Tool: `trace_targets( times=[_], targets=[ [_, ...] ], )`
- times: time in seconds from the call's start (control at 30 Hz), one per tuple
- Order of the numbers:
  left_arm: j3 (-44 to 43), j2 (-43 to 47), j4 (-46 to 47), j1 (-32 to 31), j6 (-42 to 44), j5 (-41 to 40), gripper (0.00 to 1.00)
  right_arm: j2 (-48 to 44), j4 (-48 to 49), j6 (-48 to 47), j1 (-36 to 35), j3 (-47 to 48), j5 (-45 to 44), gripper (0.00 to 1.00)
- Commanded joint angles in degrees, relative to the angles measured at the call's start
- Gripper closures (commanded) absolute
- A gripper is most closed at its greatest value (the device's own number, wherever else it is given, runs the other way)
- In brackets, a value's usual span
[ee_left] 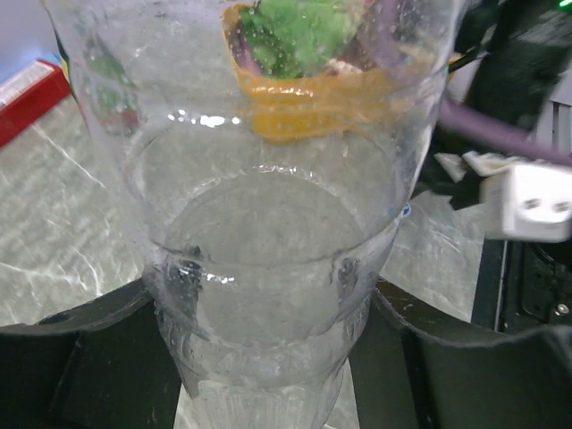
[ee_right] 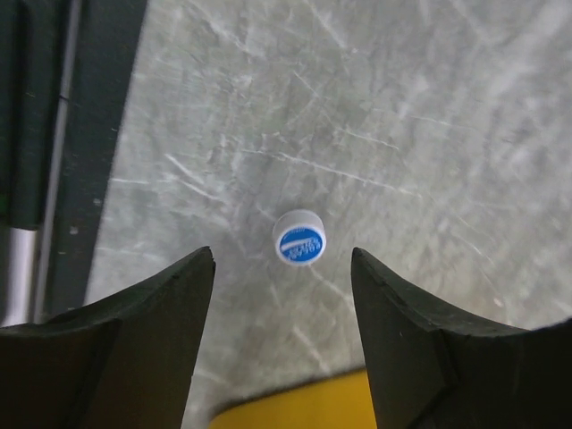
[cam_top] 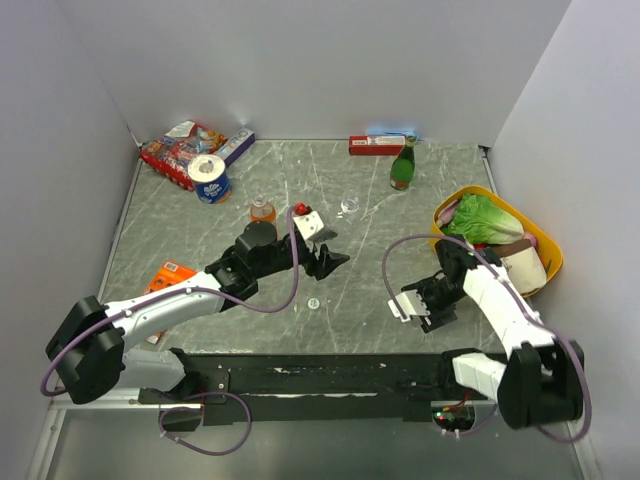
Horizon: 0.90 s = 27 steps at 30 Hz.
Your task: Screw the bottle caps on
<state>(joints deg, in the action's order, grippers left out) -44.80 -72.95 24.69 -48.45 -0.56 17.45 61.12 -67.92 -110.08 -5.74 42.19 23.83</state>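
Blue-and-white, a bottle cap is seen on the marbled table, between the spread fingers of the right gripper. Farther out, a clear bottle is pinched by the left gripper. Beyond, the orange bottle is seen upright.

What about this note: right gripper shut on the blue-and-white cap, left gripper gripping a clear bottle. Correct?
Not quite. The right gripper is open, not shut on the blue-and-white cap, which lies loose on the table just ahead of it, as the right wrist view shows. The left gripper does grip a clear bottle.
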Motion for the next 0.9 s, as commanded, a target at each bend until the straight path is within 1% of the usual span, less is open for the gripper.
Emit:
trace_targets(
  times=[0.0,0.13,0.37,0.6,0.7,0.87],
  targets=[
    [-3.3,-0.1,-1.0,0.0,-2.7,0.1,0.99,5.1,7.2,-7.3,0.1,-1.4,-1.3,0.32],
    [-4.5,-1.3,-1.7,0.0,-3.4,0.2,0.99,8.7,8.4,-7.8,0.4,-1.6,-1.9,0.37],
    [-8.3,-3.4,-4.5,0.1,-2.5,0.2,0.99,11.4,12.0,-9.4,2.0,-3.3,-2.5,0.38],
    [-9.3,-4.8,-4.7,0.0,-2.7,0.2,0.99,12.2,13.2,-10.7,3.2,-5.4,-3.8,0.40],
    [-9.5,-5.1,-4.8,0.0,-2.9,0.2,0.99,12.6,14.5,-11.2,4.0,-5.9,-4.5,0.43],
    [-9.0,-5.1,-4.0,0.0,-3.0,0.0,0.99,14.1,15.3,-10.1,4.3,-4.8,-4.8,0.50]
  ],
)
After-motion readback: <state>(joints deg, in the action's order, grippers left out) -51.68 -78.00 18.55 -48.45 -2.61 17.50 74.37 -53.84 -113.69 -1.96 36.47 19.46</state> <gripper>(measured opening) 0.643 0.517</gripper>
